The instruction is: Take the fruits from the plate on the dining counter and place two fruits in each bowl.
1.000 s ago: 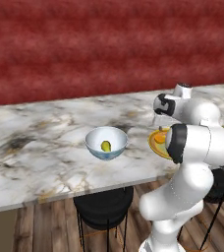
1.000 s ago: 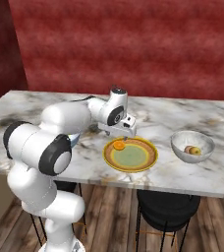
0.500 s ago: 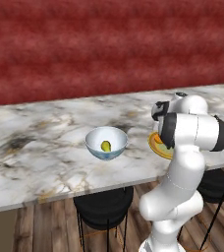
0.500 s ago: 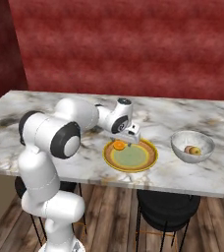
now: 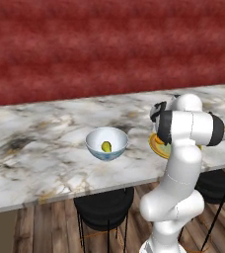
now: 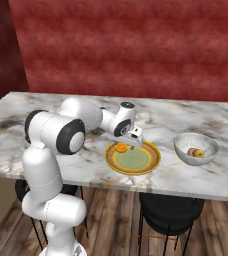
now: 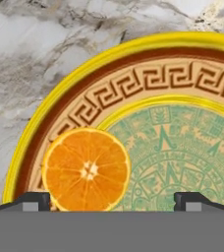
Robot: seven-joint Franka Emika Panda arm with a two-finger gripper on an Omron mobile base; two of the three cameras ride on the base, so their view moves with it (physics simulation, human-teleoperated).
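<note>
- We see the white arm's two-finger gripper (image 6: 134, 140) hanging low over the far-left rim of the flat round plate with the yellow-orange patterned rim and pale green centre (image 6: 145, 161), which sits on the long white-grey marble desk (image 6: 46, 117).
- Its dark fingers (image 7: 190, 201) stand wide apart and hold nothing; in the hand view the two tips rise at either side of the bottom edge.
- The orange fruit, cut face up (image 7: 86, 169), lies on the plate's inner patterned band, between the two tips but closer to the left one.
- In the right base view the same orange fruit (image 6: 120, 147) is the one fruit we can see on the plate, right under the hand.
- The speckled grey-white bowl (image 6: 196, 148), well to the right of the plate, already holds two round fruits side by side: a brownish one (image 6: 191, 151) and a yellowish one (image 6: 199, 153). We judge that bowl finished.
- The bowl that is white inside and light blue outside (image 5: 106, 143) stands to the left of the plate and holds one yellow-green pear-like fruit (image 5: 106, 146).
- So we judge three of four fruits placed. What is left is to close on the orange fruit, lift it, and carry it to the light blue bowl.
- The fruit sits off-centre between the fingers, so the hand may need a small shift before closing.
</note>
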